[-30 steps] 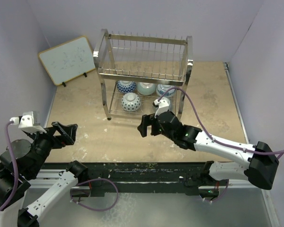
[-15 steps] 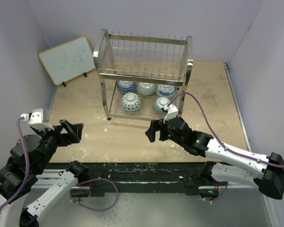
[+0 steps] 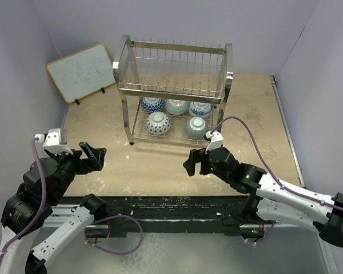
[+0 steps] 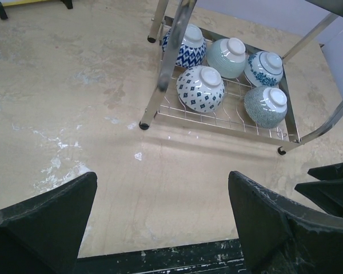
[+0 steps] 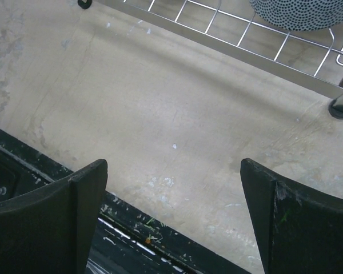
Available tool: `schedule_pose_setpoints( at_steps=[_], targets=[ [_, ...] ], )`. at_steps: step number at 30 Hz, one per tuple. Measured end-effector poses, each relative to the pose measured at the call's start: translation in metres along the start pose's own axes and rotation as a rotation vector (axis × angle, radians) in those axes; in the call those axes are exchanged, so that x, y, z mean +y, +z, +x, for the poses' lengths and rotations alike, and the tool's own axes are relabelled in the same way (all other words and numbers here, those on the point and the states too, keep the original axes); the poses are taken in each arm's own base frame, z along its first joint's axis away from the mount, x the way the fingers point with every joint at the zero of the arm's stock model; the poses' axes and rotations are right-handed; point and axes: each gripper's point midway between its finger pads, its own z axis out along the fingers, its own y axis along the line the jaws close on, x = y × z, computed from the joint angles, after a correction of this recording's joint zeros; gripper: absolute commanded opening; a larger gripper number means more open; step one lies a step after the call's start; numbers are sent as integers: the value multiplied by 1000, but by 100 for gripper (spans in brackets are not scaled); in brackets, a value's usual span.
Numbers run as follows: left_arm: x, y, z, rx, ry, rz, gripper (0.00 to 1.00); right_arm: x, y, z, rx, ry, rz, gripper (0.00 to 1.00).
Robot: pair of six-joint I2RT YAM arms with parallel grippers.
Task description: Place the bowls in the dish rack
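Note:
The dish rack (image 3: 170, 90) of silver wire stands at the back middle of the table. Several bowls sit upside down on its lower tier: a blue zigzag bowl (image 4: 184, 45), a mint bowl (image 4: 227, 57), a pale bowl (image 4: 263, 68), a blue diamond bowl (image 4: 200, 88) and a teal dotted bowl (image 4: 266, 106). My right gripper (image 3: 191, 162) hangs open and empty in front of the rack's right end, apart from it. The right wrist view shows the rack's front rail (image 5: 263, 60) and the dotted bowl (image 5: 300, 14) beyond the right gripper (image 5: 174, 168). My left gripper (image 3: 93, 157) is open and empty at the near left.
A wood-framed whiteboard (image 3: 81, 72) leans at the back left. A black rail (image 3: 171, 202) runs along the table's near edge. Pale walls close in the left, back and right sides. In the left wrist view the right gripper's fingers (image 4: 331, 188) show at the right edge.
The right gripper has drawn back from the rack toward the near edge and to the right, still open. The left gripper has shifted slightly right.

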Motion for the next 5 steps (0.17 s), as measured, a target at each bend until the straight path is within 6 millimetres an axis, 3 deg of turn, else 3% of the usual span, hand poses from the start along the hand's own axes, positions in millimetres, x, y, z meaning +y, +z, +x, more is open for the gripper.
schedule_pose_setpoints(
  at_steps=[5],
  targets=[
    [-2, 5, 2, 2, 0, 3, 99, -10, -1, 2, 1, -12, 46, 99]
  ],
)
